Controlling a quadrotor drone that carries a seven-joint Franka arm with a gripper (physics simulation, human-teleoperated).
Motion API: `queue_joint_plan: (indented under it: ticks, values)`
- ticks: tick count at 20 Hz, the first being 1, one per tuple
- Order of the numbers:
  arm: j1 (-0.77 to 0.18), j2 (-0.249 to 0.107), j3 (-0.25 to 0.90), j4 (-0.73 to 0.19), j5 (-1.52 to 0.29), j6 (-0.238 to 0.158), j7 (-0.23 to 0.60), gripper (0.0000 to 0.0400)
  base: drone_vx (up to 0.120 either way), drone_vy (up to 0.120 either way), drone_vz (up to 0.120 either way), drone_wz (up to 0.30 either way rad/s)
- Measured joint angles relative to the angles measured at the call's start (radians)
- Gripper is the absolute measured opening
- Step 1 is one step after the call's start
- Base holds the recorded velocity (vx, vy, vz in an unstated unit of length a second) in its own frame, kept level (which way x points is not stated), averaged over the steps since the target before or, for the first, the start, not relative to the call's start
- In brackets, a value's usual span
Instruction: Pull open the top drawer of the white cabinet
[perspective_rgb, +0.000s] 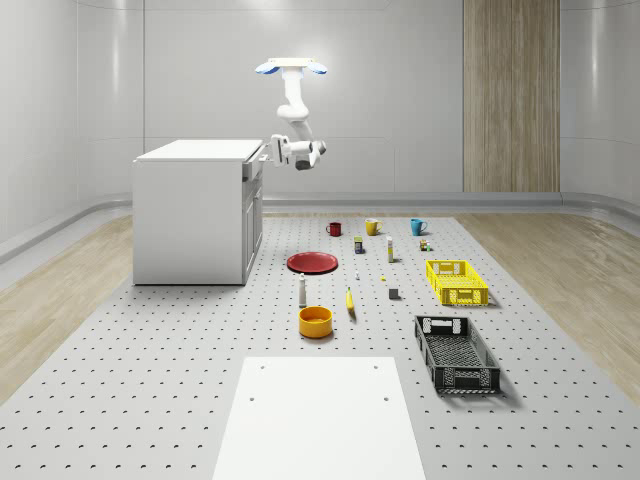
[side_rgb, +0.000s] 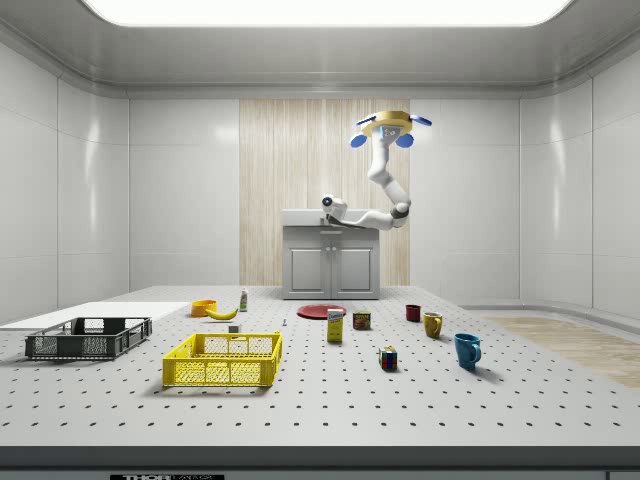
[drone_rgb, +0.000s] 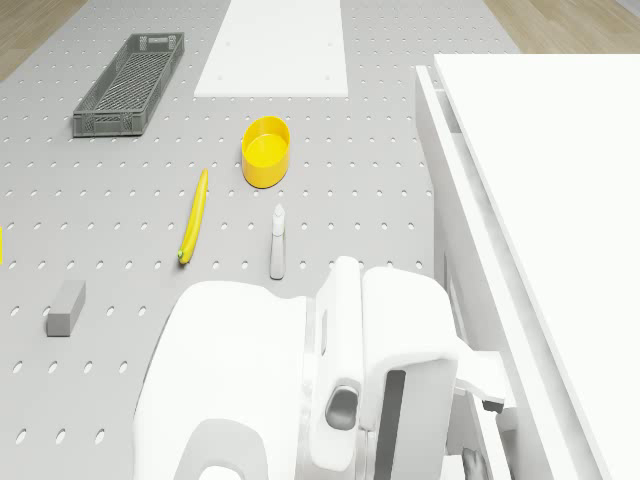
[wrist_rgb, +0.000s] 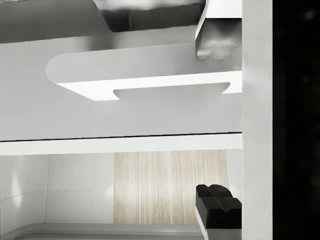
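The drone (perspective_rgb: 291, 68) hovers upper centre in the whole-scene view, beside the white cabinet (perspective_rgb: 195, 212), arm bent so the gripper (perspective_rgb: 268, 149) meets the top drawer (perspective_rgb: 254, 166) handle-on; whether its fingers have closed, I cannot tell.

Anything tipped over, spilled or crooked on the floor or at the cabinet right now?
Nothing stands out. The white cabinet stands square, the top drawer looks slightly out, the gripper is at its front, and the bottle and mugs stand upright.
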Motion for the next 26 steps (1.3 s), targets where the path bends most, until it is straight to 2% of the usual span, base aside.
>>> queue_joint_plan:
  ticks: [1, 2, 3, 5, 8, 15, 22, 26]
  values:
    - [-0.096, 0.033, 0.066, 0.023, -0.030, -0.045, 0.032, 0.0277, 0.000, 0.000, 0.000, 0.000]
    - [-0.183, 0.028, 0.122, 0.049, -0.032, -0.084, 0.069, 0.0239, 0.000, 0.000, 0.000, 0.000]
    - [-0.216, 0.011, 0.157, 0.036, -0.024, -0.079, 0.065, 0.0209, 0.000, 0.000, 0.000, 0.000]
    - [-0.221, -0.031, 0.183, 0.008, -0.023, -0.043, 0.062, 0.0168, 0.000, 0.000, 0.000, 0.000]
    - [-0.219, -0.077, 0.206, -0.020, -0.023, -0.003, 0.062, 0.0135, 0.000, 0.093, 0.000, 0.000]
    - [-0.198, -0.127, 0.219, -0.050, -0.027, 0.048, 0.065, 0.0110, 0.000, 0.120, 0.000, 0.000]
    - [-0.171, -0.145, 0.208, -0.057, -0.037, 0.075, 0.068, 0.0106, 0.000, 0.120, 0.000, 0.000]
    - [-0.152, -0.150, 0.212, -0.061, -0.032, 0.099, 0.068, 0.0105, 0.000, 0.010, 0.000, 0.000]
